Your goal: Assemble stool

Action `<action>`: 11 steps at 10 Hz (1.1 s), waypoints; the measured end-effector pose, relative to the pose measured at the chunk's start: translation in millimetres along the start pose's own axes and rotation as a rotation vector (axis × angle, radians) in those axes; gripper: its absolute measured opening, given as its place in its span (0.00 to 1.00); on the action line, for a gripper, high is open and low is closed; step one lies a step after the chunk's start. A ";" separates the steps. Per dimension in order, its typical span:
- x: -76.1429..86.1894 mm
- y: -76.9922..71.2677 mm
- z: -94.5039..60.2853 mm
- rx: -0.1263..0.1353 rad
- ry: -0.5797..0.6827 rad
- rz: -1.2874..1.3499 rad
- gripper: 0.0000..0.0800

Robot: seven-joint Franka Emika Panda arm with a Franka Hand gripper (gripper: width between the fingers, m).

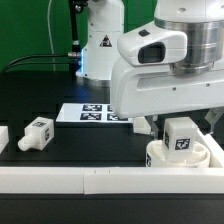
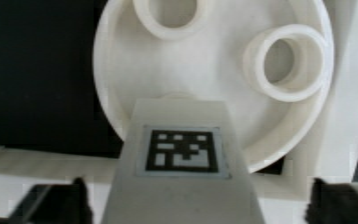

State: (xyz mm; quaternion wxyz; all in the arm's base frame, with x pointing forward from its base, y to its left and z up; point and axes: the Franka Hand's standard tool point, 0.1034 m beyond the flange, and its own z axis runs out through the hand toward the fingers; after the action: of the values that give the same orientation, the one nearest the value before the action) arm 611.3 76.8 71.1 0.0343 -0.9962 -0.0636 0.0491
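Note:
The white round seat (image 1: 160, 157) lies against the front rail at the exterior view's right. One chunky white leg (image 1: 182, 137) with a square tag stands upright on it. My gripper (image 1: 180, 124) hangs over this leg, with one dark finger on each side and a gap on both sides, so it is open. In the wrist view the tagged leg (image 2: 185, 150) sits between my fingertips (image 2: 60, 200), and my gripper (image 2: 194, 205) is not touching it. Behind it is the seat (image 2: 167, 70) with its round socket recesses. A second leg (image 1: 38, 132) lies on the table at the left.
The marker board (image 1: 92, 113) lies flat behind the seat. A long white border rail (image 1: 90, 181) runs along the front edge. Another white part (image 1: 3, 136) shows at the far left edge. The arm's base (image 1: 100, 40) and cables stand at the back.

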 end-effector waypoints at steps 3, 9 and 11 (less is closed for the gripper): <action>0.0 -0.9 0.1 0.003 0.000 0.118 0.42; 4.2 -0.1 1.3 0.121 0.087 0.814 0.42; 5.4 -5.7 1.3 0.127 0.065 0.884 0.42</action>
State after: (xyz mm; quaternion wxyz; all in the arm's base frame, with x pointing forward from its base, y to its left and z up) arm 615.8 83.2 69.7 0.0732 -0.9246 0.3725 0.0314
